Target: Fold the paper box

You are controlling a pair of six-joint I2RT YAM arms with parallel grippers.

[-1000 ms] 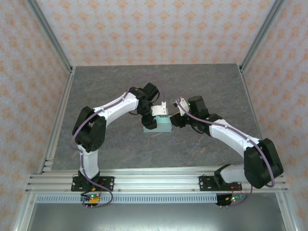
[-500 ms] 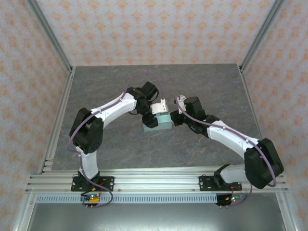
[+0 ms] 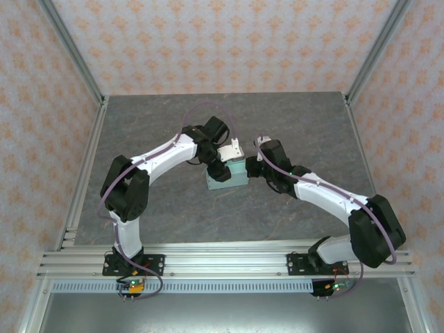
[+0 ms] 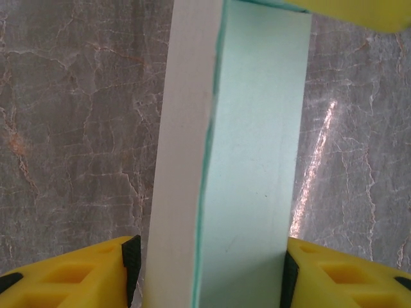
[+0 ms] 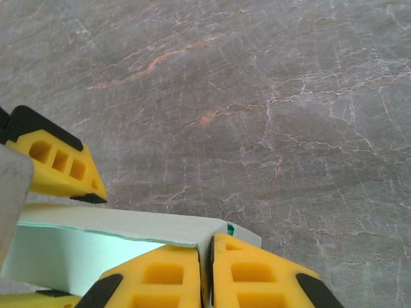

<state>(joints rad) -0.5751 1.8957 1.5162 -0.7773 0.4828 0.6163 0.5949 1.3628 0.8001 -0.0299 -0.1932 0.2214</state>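
- Paper box (image 4: 257,160): thin, smooth card with a pale mint-green broad face and a whitish narrow side, meeting at a crisp darker-green edge; shaped as a small flat rectangular block.
- Table (image 3: 152,132): grey stone-look top with pale veins and faint rust streaks, glossy where light strikes.
- Fingers (image 4: 64,279) of the left gripper (image 4: 209,279): yellow moulded plastic with square hollows and black pads.
- Left gripper clamped on the paper box, one pad flat against each long side.
- Right gripper (image 5: 205,276): yellow fingertips pressed together with only a thin seam between, sitting at the box's right-end corner; can't tell whether any card is pinched there.
- Near the middle of the table in the top view, between the two grippers, under the left wrist.
- Most of the box's top hidden by the left wrist from above; far end cut off in the left wrist view; left part cut off in the right wrist view.
- Hard to tell whether the box rests on the table or hangs just above it.
- Long axis roughly left to right, slightly slanted; running straight away from the left fingers.
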